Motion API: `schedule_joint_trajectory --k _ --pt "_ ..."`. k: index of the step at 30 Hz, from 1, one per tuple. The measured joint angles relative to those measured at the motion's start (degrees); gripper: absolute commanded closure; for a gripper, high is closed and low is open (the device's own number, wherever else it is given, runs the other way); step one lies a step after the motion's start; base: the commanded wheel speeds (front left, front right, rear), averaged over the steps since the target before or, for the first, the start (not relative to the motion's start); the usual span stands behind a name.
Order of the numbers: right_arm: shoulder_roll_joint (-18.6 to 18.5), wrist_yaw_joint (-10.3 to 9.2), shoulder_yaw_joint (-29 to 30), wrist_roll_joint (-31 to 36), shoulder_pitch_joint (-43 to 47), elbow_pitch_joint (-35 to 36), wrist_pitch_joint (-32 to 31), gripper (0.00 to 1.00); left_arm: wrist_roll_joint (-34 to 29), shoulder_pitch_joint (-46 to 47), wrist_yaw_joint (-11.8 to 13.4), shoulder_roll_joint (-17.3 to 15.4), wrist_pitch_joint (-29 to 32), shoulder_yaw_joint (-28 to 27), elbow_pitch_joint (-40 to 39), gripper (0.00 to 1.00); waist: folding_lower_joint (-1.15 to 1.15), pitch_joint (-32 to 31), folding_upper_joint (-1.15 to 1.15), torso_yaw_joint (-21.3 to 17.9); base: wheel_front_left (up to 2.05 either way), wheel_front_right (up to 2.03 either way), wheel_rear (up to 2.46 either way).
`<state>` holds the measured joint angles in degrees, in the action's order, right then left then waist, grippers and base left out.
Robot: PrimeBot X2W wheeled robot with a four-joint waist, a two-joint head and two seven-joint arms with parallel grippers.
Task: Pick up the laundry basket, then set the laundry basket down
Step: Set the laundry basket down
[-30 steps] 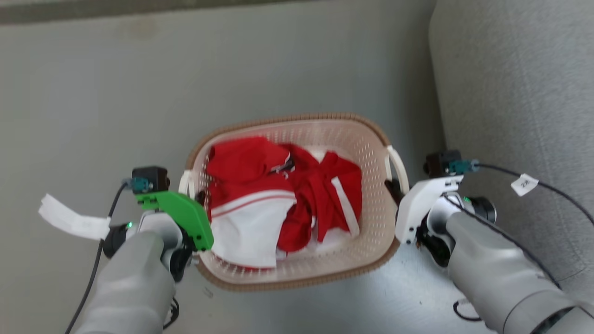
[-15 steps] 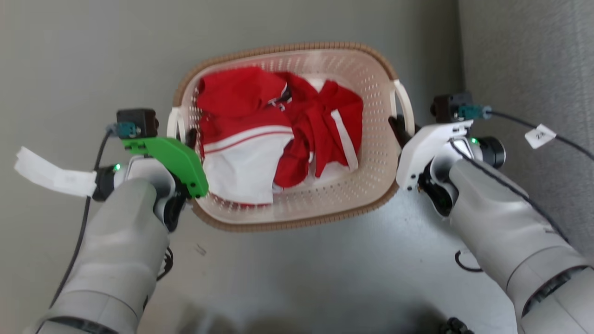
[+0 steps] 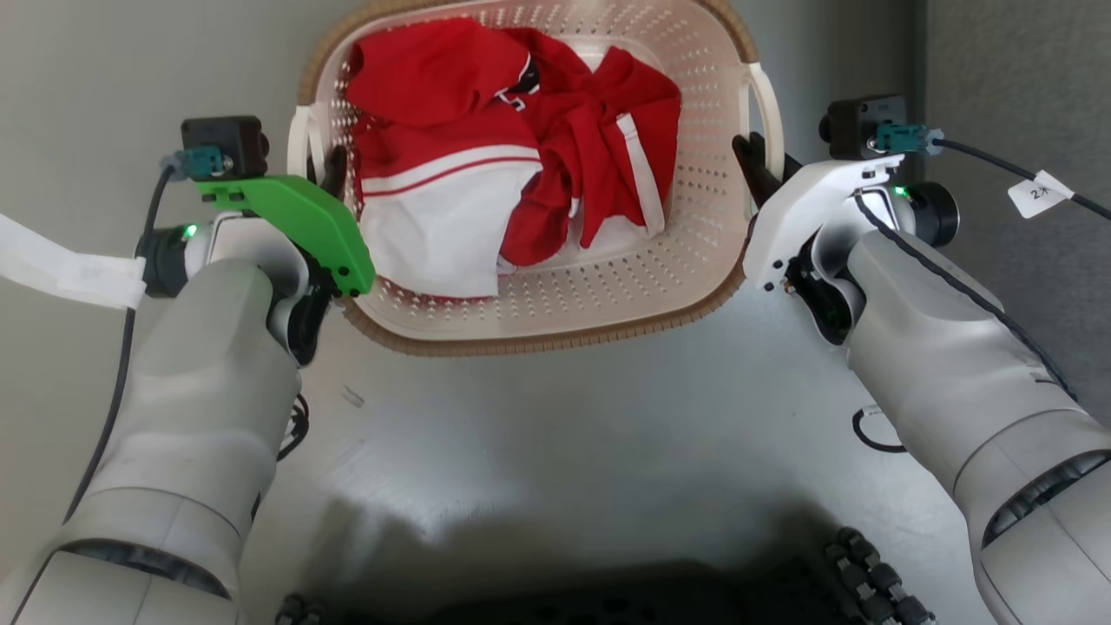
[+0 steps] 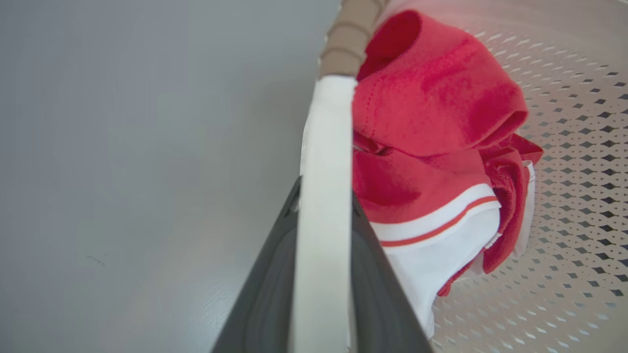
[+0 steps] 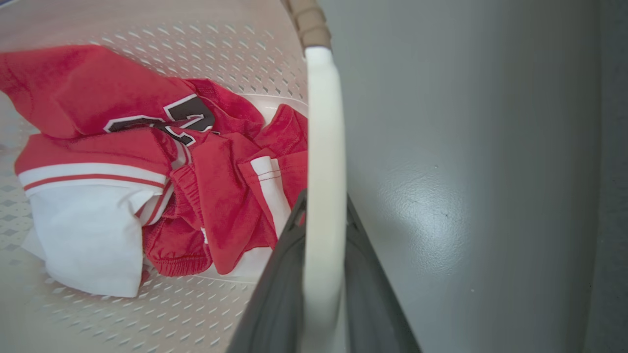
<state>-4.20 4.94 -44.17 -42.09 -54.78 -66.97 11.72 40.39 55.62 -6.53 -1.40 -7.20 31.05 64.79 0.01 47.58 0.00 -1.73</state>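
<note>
Cream basket (image 3: 590, 286): between both arms, red-and-white clothes (image 3: 486, 130) inside
Left gripper (image 3: 334, 169): fingers clamped tight on left handle (image 4: 324, 171)
Right gripper (image 3: 751, 161): same deal, clamped on right handle (image 5: 321, 147)
Floor (image 3: 564, 451): plain grey

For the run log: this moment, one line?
left gripper: shut on basket | right gripper: shut on basket | clothes: inside

Soft, even indoor light, slightly dim.
A pale sheen lies on the grey floor (image 3: 555, 408), and a broad shadow (image 3: 408, 538) darkens its near edge; in both wrist views the close basket handle (image 4: 321, 220) is blurred.
</note>
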Motion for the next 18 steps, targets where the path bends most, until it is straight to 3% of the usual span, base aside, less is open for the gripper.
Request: schedule_joint_trajectory --k 18 --pt "0.3 -0.44 0.1 0.8 -3.3 -0.2 2.7 1.0 -1.3 3.1 0.1 -0.2 -3.7 0.1 2.5 1.0 -0.01 7.9 0.0 -0.4 0.0 0.0 0.0"
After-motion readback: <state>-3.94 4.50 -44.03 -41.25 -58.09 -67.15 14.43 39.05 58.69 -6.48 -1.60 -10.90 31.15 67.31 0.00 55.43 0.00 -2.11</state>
